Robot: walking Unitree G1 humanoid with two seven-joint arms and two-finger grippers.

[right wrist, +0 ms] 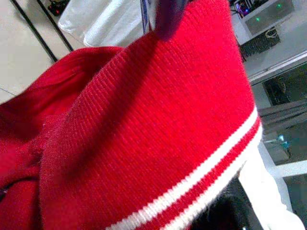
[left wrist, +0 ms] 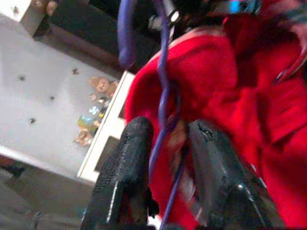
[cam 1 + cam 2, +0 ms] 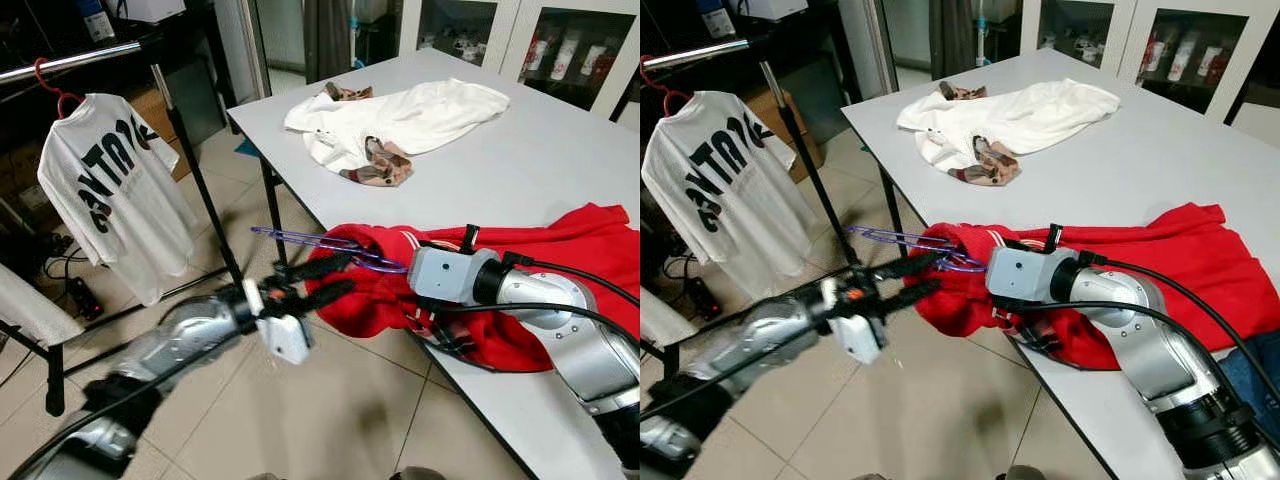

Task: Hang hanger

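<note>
right end effector fingers: buried in red sweater [image 3: 560,260] | purple hanger [image 3: 310,240]: far end hidden inside collar

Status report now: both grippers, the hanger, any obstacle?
Left gripper at purple hanger, wire between fingers. Right gripper buried in red sweater collar. Sweater half off table. Rack left.

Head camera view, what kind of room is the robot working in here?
Probably a workroom or lab set up for laundry practice, not a lived-in home. A clothes rail holds a white T-shirt on a hanger, a long white table carries loose garments, and glass-door cabinets line the back wall.
</note>
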